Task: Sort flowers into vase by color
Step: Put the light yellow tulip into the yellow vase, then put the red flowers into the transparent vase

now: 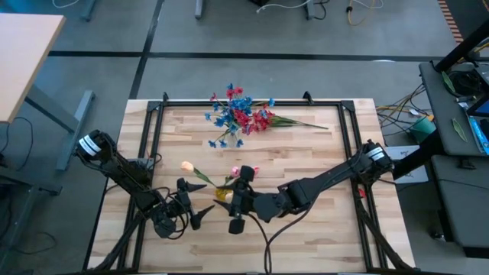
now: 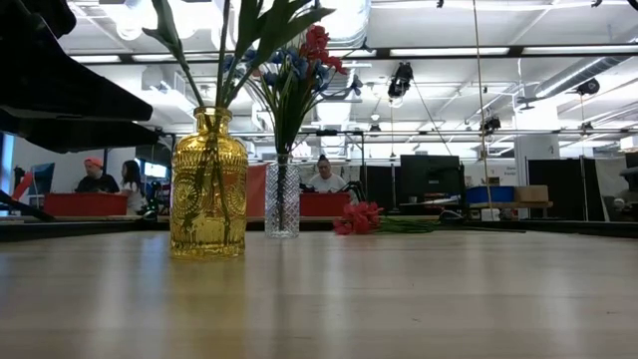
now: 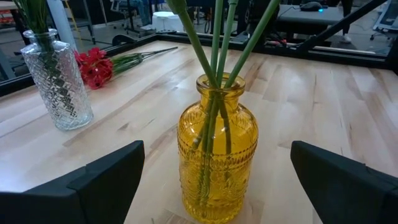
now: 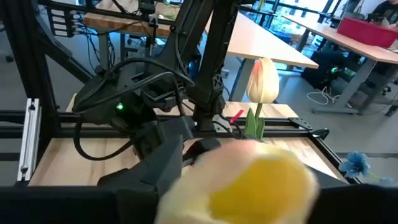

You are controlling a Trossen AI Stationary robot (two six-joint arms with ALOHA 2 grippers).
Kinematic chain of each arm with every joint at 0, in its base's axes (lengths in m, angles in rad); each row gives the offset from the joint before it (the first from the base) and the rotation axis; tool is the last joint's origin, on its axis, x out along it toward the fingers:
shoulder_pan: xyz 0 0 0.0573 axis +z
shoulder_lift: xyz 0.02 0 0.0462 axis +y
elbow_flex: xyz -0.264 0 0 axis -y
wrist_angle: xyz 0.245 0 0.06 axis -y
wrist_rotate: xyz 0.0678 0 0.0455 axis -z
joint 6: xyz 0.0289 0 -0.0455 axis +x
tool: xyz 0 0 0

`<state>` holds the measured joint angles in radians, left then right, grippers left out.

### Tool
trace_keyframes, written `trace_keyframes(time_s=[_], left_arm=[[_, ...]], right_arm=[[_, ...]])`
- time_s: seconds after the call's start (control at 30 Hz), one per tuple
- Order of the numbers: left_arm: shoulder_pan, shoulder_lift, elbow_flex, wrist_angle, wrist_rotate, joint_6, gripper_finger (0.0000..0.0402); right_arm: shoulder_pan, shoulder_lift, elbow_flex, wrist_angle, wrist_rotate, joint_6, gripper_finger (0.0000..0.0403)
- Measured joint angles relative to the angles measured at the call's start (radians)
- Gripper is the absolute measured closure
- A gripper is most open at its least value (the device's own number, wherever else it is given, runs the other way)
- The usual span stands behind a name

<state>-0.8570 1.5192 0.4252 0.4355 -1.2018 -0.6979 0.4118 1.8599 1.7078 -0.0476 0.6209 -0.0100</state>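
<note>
Yellow glass vase, heavy and slippery, stands just beyond the left gripper's wide-spread fingers, holding tulip stems. Whether the right gripper above it grips anything cannot be told. Light, bendy red flowers lie well behind; best pinched mid-stem.

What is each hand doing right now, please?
Left hand: open, fingers just short of the yellow vase, not touching.
Right hand: above the yellow vase, open or closed cannot be told.
</note>
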Motion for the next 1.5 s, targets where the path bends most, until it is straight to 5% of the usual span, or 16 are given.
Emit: trace_keyframes(time_s=[0.23, 0.83, 1.27, 1.5], left_arm=[[0.0, 0.0, 0.0, 0.0, 0.0, -0.012, 0.0015], [0.0, 0.0, 0.0, 0.0, 0.011, -0.018, 0.0015], [0.0, 0.0, -0.001, -0.001, 0.014, -0.018, 0.0015], [0.0, 0.0, -0.001, -0.002, 0.014, -0.018, 0.0015]], right_arm=[[0.0, 0.001, -0.009, 0.0, 0.008, -0.006, 0.0253], [0.001, -0.002, 0.002, 0.006, 0.008, -0.01, 0.0106], [0.032, -0.004, 0.085, -0.022, 0.009, -0.094, 0.0099], [0.058, -0.005, 0.224, -0.215, 0.008, -0.092, 0.0106]])
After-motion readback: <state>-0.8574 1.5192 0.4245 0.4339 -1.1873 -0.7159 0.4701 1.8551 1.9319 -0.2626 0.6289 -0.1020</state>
